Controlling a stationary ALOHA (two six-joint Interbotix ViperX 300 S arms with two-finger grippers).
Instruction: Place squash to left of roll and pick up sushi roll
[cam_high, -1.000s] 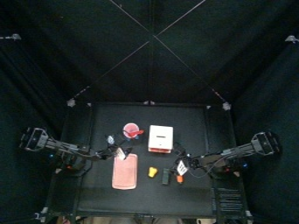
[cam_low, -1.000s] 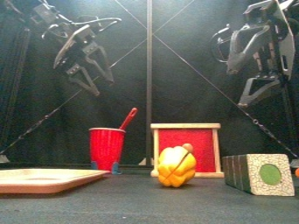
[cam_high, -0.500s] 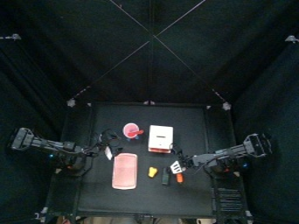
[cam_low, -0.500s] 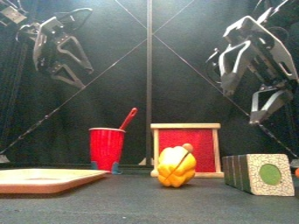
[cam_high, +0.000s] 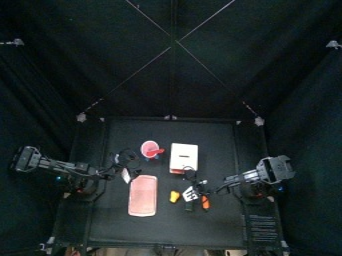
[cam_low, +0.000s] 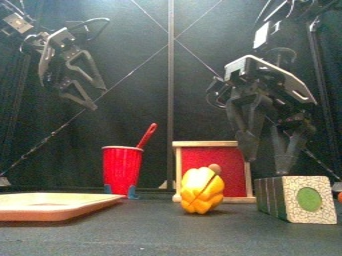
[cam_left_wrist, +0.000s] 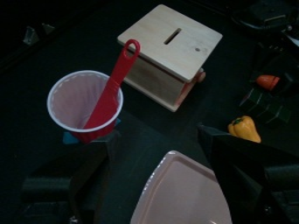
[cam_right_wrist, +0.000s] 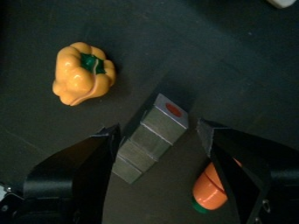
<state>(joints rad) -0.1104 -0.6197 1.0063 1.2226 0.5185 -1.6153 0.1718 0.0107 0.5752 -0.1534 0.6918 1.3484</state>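
Squash (cam_right_wrist: 83, 73) lies free on the bench (cam_right_wrist: 233, 79), just beside the sushi roll (cam_right_wrist: 152, 138), over which the right pincer (cam_right_wrist: 163, 162) hangs with jaws spread wide and nothing held. An orange carrot-like piece (cam_right_wrist: 209, 187) lies at the roll's other side. Farther off stand a wooden box (cam_left_wrist: 170, 52) with a slotted top, a red cup (cam_left_wrist: 84, 103) holding a red utensil (cam_left_wrist: 117, 80), and a pink board (cam_left_wrist: 176, 193). The left pincer (cam_low: 83, 92) hangs high; its jaws are open. No writing is readable.
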